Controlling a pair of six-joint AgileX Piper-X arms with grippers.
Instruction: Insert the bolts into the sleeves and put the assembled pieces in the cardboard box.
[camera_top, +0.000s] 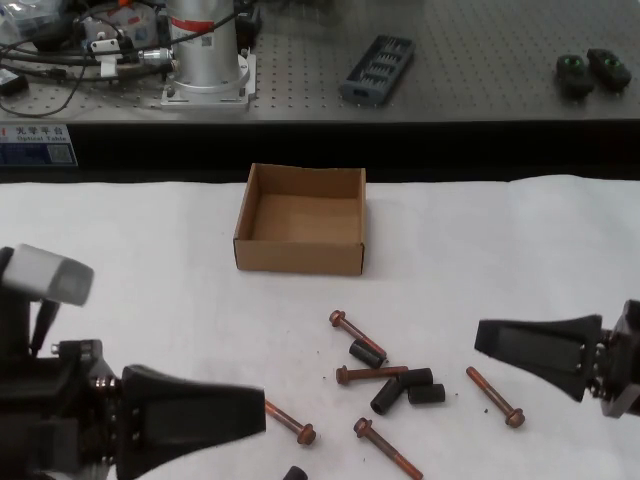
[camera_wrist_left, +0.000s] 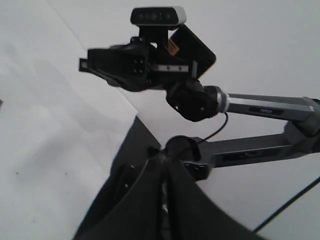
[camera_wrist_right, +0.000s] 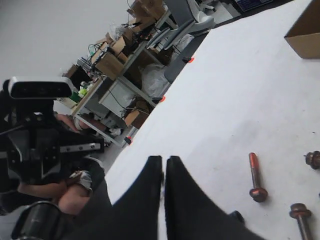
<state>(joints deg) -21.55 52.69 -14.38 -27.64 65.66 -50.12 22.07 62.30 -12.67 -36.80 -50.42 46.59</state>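
Note:
An open cardboard box stands at the middle back of the white cloth; its corner also appears in the right wrist view. In front of it lie several copper bolts and short black sleeves, all loose, some bunched together. My left gripper hovers at the front left, shut with nothing in it, its tip well above the bolts. At the right, my right gripper is shut and empty, pointing toward the pile.
Beyond the cloth's far edge is a perforated metal table with a silver post, a black rack and dark round parts. Another sleeve lies at the front edge. Bare cloth flanks the box.

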